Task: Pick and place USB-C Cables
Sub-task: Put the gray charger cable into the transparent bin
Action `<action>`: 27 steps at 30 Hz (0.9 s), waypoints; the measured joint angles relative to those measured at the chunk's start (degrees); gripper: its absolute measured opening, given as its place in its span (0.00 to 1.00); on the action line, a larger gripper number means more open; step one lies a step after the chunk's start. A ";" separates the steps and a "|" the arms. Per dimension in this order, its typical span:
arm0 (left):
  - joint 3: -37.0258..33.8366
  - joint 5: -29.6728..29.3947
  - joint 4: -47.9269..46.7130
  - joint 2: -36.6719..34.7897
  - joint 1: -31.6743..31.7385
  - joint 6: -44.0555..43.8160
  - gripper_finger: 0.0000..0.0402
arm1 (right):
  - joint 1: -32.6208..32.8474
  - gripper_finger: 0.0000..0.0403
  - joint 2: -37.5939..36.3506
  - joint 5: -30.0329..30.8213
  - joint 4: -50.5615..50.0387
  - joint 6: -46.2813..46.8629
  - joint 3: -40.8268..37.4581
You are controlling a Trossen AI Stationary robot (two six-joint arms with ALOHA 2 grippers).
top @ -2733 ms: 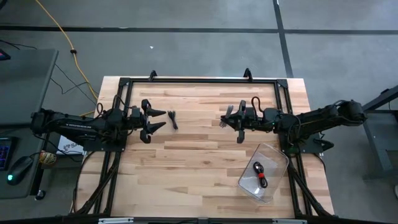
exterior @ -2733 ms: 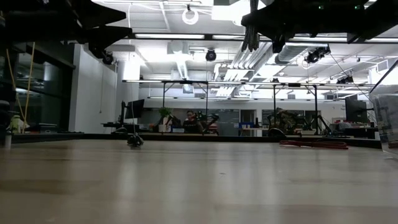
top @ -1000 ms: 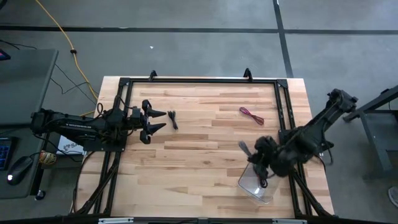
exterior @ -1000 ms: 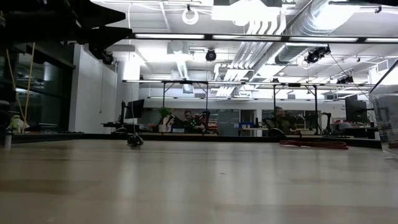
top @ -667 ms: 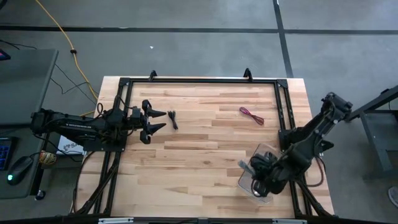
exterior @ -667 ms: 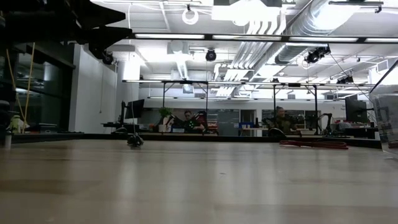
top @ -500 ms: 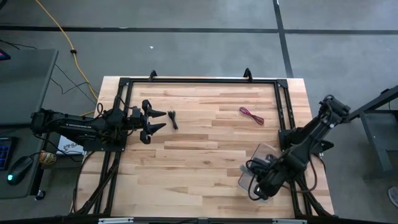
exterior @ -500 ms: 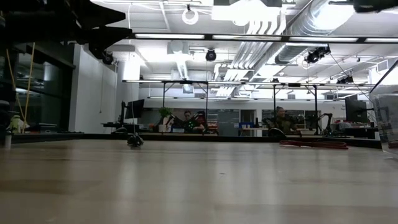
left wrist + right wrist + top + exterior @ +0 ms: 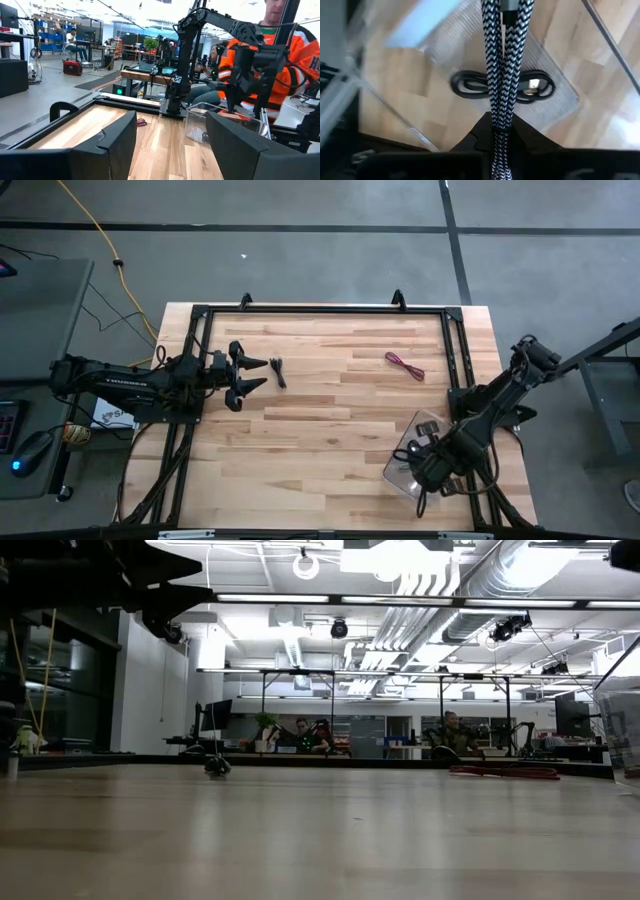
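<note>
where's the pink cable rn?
High view: the pink cable lies loose on the table's far right part, well beyond the clear bin.

Silver-grey braided cable [image 9: 501, 75] hangs over the black cable [image 9: 470, 85]; pinkish-red cable [image 9: 405, 365] lies on wood, another black cable [image 9: 279, 372] likewise.

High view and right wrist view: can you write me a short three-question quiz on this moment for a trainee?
1. True or false: the right gripper is shut on a braided cable above the clear bin.
2. How many cables lie on the table outside the bin? A one, B two, C three.
3. Fill in: the cable nearest the open left gripper is ___ in colour.
Key: 1 true; 2 B, the black cable and the red cable; 3 black.
</note>
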 joint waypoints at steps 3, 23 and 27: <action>0.00 0.00 0.02 0.00 0.00 0.00 0.54 | -0.76 0.03 0.02 -0.14 -0.18 -2.02 -1.47; 0.00 0.00 0.04 0.00 0.00 0.00 0.54 | -1.94 0.04 0.00 -4.49 18.11 -3.76 -18.58; 0.00 0.00 0.05 0.00 0.00 0.00 0.54 | -1.94 0.04 0.00 -4.50 20.80 -3.76 -21.54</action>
